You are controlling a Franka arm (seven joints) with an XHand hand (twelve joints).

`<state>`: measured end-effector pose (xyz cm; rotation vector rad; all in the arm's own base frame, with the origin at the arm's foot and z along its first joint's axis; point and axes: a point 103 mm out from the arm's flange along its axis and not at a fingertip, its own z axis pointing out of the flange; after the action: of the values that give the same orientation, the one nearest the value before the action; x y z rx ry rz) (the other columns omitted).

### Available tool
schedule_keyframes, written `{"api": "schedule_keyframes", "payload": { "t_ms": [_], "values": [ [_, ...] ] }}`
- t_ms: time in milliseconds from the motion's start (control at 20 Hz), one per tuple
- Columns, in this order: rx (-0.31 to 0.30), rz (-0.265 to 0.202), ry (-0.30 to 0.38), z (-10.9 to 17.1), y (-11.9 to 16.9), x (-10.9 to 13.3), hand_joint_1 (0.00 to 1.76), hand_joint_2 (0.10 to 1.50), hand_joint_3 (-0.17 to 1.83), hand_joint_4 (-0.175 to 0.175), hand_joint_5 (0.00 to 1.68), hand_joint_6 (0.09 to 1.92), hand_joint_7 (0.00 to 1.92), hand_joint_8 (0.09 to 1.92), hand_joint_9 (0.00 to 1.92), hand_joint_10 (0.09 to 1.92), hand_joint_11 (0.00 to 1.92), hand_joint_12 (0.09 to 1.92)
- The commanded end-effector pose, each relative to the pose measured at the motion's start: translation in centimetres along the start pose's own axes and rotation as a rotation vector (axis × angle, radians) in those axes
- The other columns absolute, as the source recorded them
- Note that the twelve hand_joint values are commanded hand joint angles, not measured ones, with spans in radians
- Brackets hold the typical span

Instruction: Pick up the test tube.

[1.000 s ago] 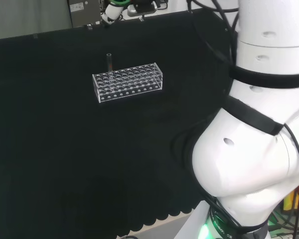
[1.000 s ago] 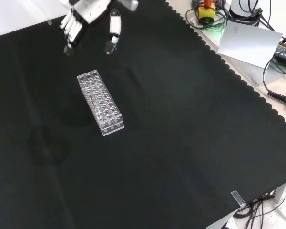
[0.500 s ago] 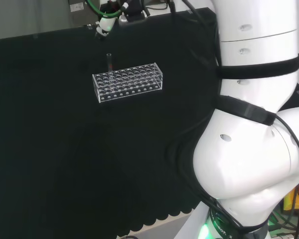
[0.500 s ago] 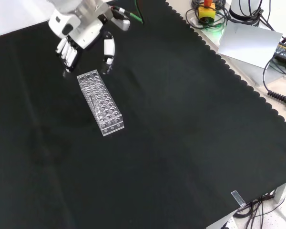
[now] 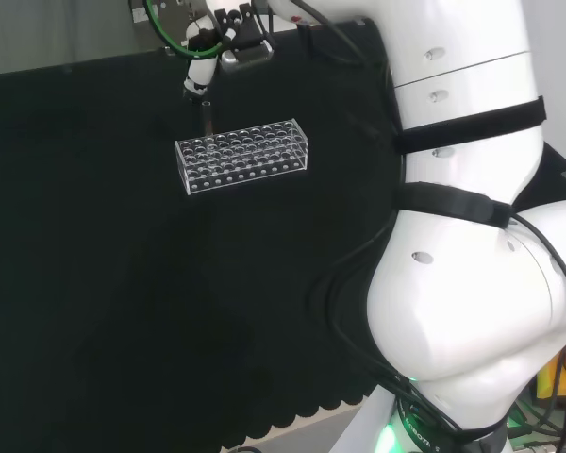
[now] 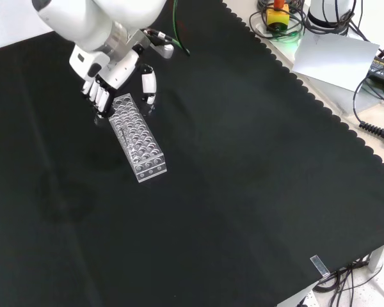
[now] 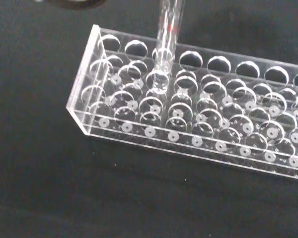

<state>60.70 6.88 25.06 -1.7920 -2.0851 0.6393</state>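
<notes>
The black and white hand hangs over the far end of a clear plastic rack, seen from the front. Its fingers point down, relaxed and spread, on one side of the rack's end, and the thumb comes down on the other side. Nothing is gripped between them.

In the head view, one fingertip hovers just above the test tube, with a slight gap between them. The tube stands upright in a hole near the rack's back left corner, its top rising well above the rack.

From the wrist, the clear tube shows close up, seated in a hole near one end of the rack, whose other holes are empty.

The rack sits on the black cloth that covers the bench.
</notes>
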Motion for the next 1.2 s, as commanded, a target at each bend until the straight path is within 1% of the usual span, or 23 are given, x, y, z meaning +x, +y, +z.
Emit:
{"api": "schedule_keyframes", "payload": {
  "t_ms": [50,250,500,650,800,1050,1200],
  "values": [
    [0.025,0.012,-0.009,1.1,0.9,-0.3,0.76,0.8,0.4,-0.123,0.47,0.11,0.52,0.89,0.4,0.89,0.19,1.57],
    [0.036,0.028,0.005,2.2,1.8,-0.6,0.77,0.8,0.4,-0.123,0.47,0.11,0.52,0.89,0.4,0.89,0.19,1.57],
    [0.047,0.042,0.001,3.3,2.7,-1.1,0.77,0.8,0.41,-0.123,0.47,0.12,0.53,0.89,0.4,0.88,0.19,1.57],
    [0.033,0.046,0.006,3.8,3.1,-1.2,0.78,0.8,0.41,-0.124,0.47,0.12,0.54,0.89,0.4,0.88,0.18,1.57],
    [0.002,0.049,0.01,4.3,3.4,-1.3,0.8,0.78,0.43,-0.128,0.48,0.14,0.59,0.88,0.43,0.87,0.21,1.56],
    [-0.006,0.059,0.002,4.9,4.0,-1.0,0.85,0.75,0.49,-0.132,0.49,0.25,0.7,0.87,0.52,0.83,0.26,1.53],
    [-0.022,0.061,0.007,5.0,4.2,-0.8,0.89,0.72,0.55,-0.134,0.48,0.43,0.76,0.86,0.57,0.8,0.29,1.51]
  ]
}}
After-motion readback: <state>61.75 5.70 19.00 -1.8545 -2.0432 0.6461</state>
